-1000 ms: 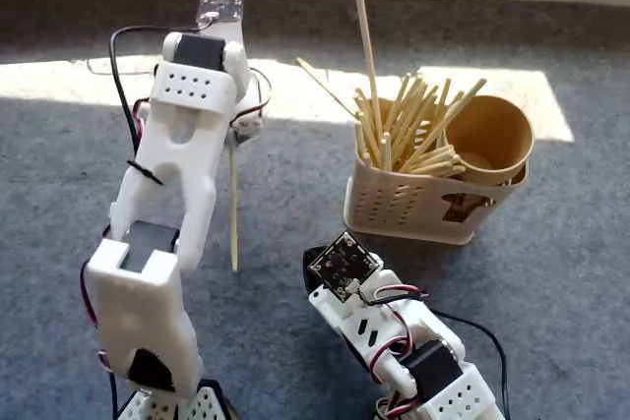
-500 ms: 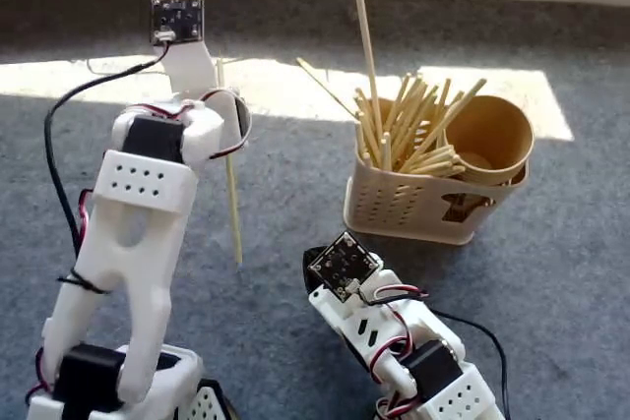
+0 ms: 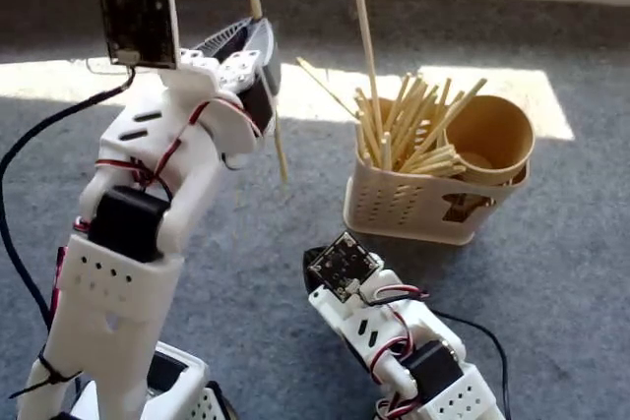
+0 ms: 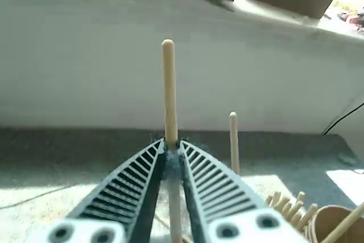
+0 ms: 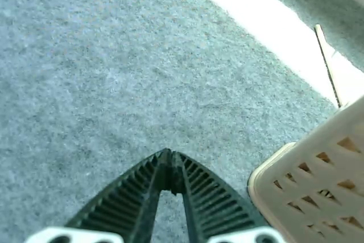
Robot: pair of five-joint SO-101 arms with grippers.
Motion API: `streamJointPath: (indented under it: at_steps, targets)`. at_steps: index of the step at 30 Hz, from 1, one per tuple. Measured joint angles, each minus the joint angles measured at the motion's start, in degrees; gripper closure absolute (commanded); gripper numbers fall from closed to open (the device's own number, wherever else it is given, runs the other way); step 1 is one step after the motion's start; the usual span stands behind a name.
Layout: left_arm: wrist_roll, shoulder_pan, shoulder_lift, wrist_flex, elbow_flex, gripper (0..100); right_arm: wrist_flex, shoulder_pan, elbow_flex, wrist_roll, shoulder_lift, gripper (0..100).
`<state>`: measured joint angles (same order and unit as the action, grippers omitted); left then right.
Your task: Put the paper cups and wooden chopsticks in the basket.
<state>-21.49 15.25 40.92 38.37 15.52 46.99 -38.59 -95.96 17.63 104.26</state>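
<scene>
A: Left gripper (image 4: 169, 145), what state?
B: It was clamped on one wooden chopstick (image 4: 168, 83), held nearly upright, left of the basket (image 3: 413, 209) in the high view.
A: Right gripper (image 5: 169, 169)?
B: Its jaws were closed and empty, low over the carpet (image 5: 114, 55) just beside the basket wall.
A: Basket contents?
B: A chopstick bundle (image 3: 409, 130) and a paper cup (image 3: 489, 135) stood inside.

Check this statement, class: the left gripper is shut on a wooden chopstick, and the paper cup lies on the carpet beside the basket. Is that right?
Not quite. The paper cup does not lie on the carpet: the high view shows it standing inside the basket, next to the other chopsticks. The rest is right: the left gripper is shut on a wooden chopstick.
</scene>
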Motion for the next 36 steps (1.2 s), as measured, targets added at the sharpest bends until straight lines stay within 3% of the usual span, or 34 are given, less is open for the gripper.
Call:
streamJointPath:
  at_steps: [11, 16, 25, 36]
  targets:
    - [0.00, 6.51, 1.85, -13.71, 0.00, 99, 0.00, -1.93, 0.00, 0.00, 0.00, 99.2]
    - [0.00, 6.42, 1.76, -18.29, 0.00, 99, 0.00, -2.11, 0.00, 0.00, 0.00, 99.2]
    - [0.00, 9.05, -10.11, -28.92, 0.00, 99, 0.00, -2.11, 0.00, 0.00, 0.00, 99.2]
    - [0.00, 10.29, -19.34, -31.21, 0.09, 99, 0.00, -2.11, 0.00, 0.00, 0.00, 99.2]
